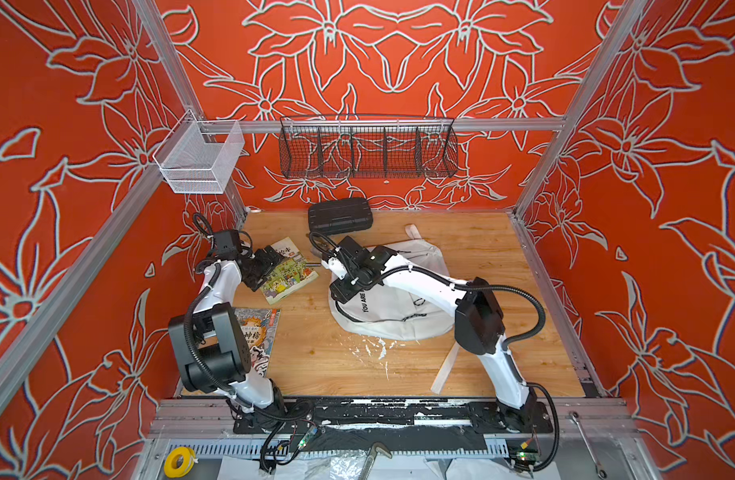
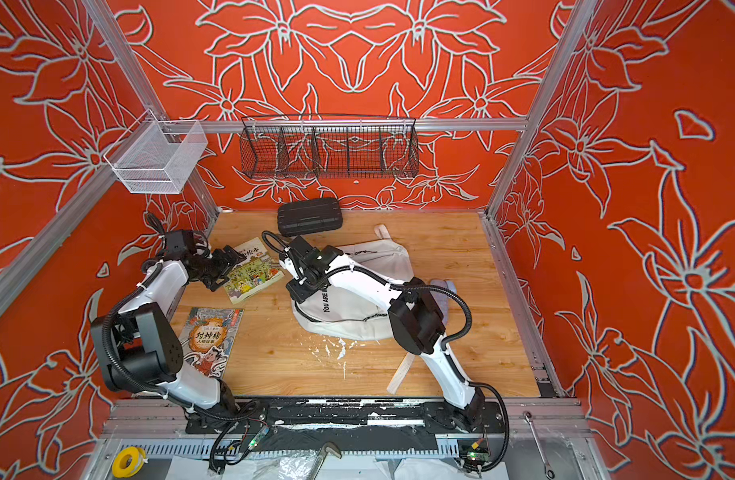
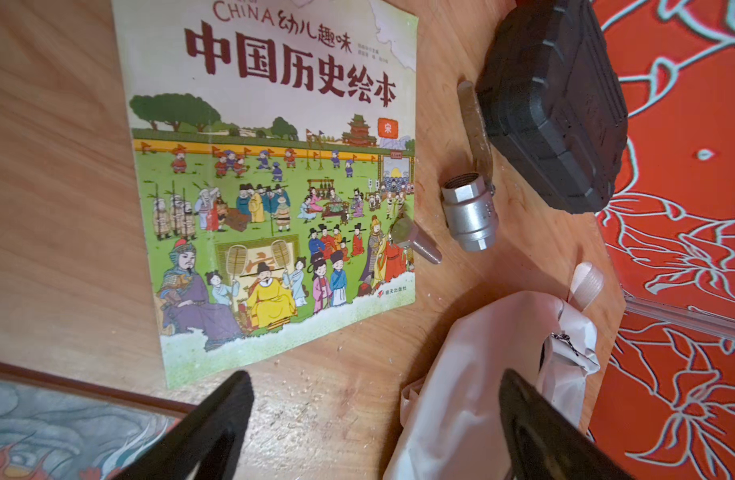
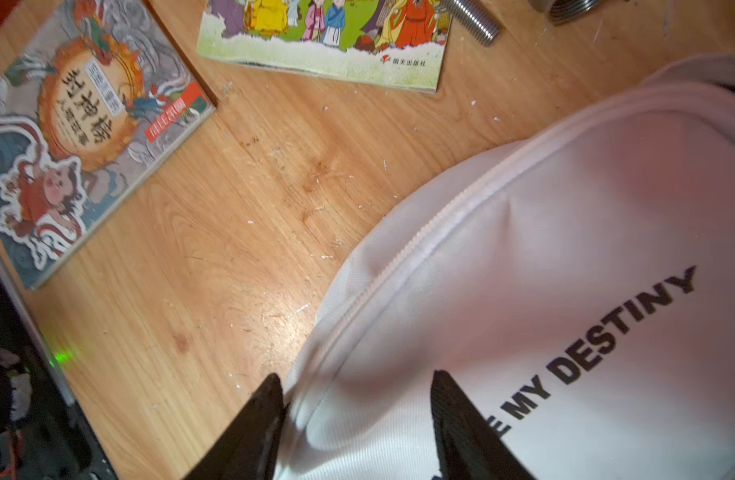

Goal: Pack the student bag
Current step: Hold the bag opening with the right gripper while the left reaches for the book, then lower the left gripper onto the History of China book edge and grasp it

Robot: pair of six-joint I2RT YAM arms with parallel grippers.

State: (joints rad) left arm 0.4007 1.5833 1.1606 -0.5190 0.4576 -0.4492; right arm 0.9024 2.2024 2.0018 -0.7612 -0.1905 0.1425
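The student bag [image 1: 399, 307] [image 2: 357, 311] is white fabric printed "YOU ARE MY DESTINY" and lies flat at mid table. My right gripper [image 1: 342, 291] [image 4: 356, 376] presses down on its left end, jaws apart, a hump of bag [image 4: 565, 249] fabric beside the zip seam between them. My left gripper [image 1: 274, 259] [image 3: 376, 374] is wide open and holds nothing. It hovers at the left edge of a green picture book [image 1: 288, 276] [image 3: 274, 187]. A second book with a dragon cover [image 2: 212, 340] [image 4: 79, 124] lies at front left, partly under the left arm.
A black ribbed hard case [image 1: 340, 214] [image 3: 552, 104] sits at the back wall. A metal valve [image 3: 469, 212] and a bolt [image 3: 419, 241] lie between book and case. A bag strap [image 1: 444, 370] trails to the front. A black wire basket [image 1: 367, 145] and a white basket [image 1: 199, 160] hang above.
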